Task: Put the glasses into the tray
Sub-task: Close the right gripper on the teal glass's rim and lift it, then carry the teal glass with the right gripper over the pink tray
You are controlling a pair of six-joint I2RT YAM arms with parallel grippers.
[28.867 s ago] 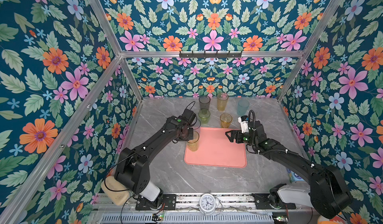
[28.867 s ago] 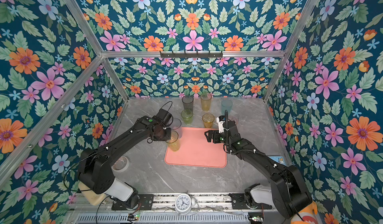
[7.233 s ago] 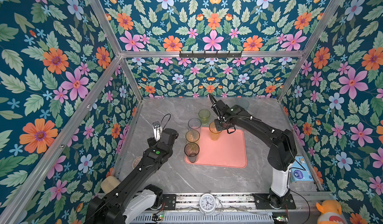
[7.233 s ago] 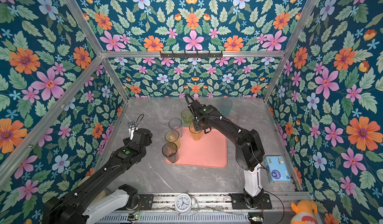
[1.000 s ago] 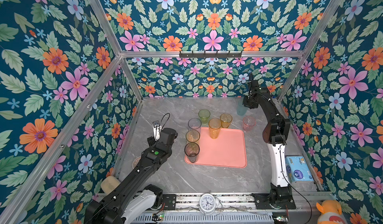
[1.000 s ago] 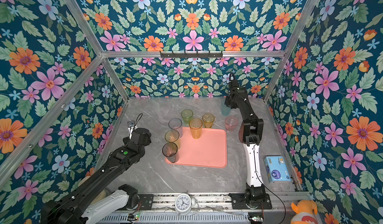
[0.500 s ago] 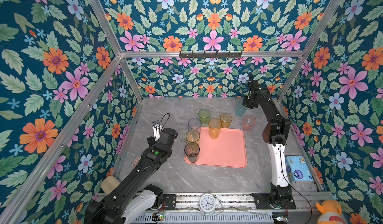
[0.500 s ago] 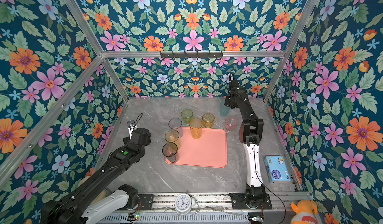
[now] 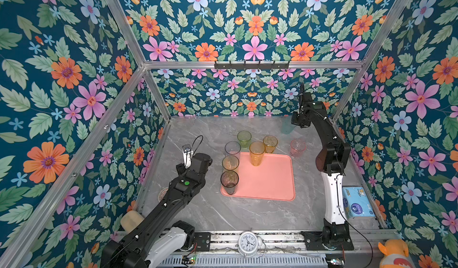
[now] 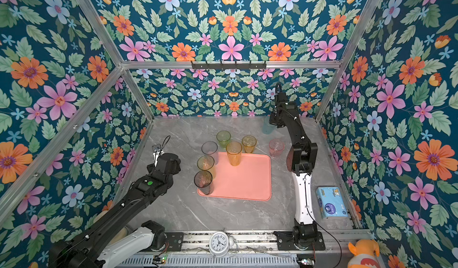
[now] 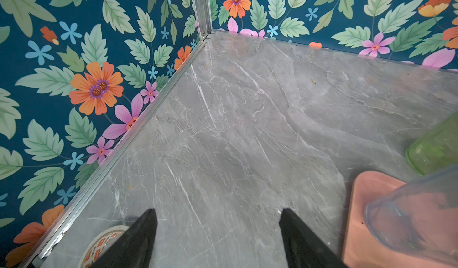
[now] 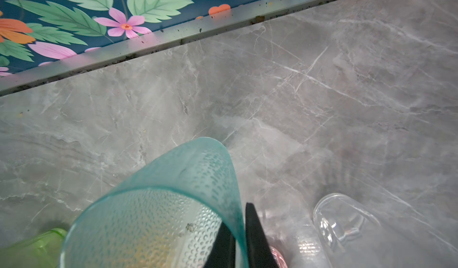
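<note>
The salmon-pink tray (image 9: 267, 182) (image 10: 245, 180) lies mid-table. Along its left side stand a smoky glass (image 9: 229, 181), an olive-amber glass (image 9: 230, 163) and a clear glass (image 9: 232, 149) (image 11: 416, 217); a tall amber glass (image 9: 257, 152) stands at its far edge. A green glass (image 9: 244, 138) (image 11: 436, 147), a short amber glass (image 9: 270, 144) and a pink glass (image 9: 298, 147) stand on the table beyond it. My right gripper (image 12: 238, 219) is shut on the rim of a pale blue glass (image 9: 287, 128) (image 12: 173, 199) near the back wall. My left gripper (image 11: 218, 212) hangs open over bare table.
Another clear glass (image 12: 342, 219) shows beside the blue one in the right wrist view. A tape roll (image 9: 163, 193) (image 11: 104, 242) lies by the left wall. A tissue box (image 9: 357, 202) sits at the right wall and a clock (image 9: 249, 242) on the front rail.
Over the last second my right gripper's jaws have closed on the blue glass's rim; the arm has barely shifted. The left arm has not moved.
</note>
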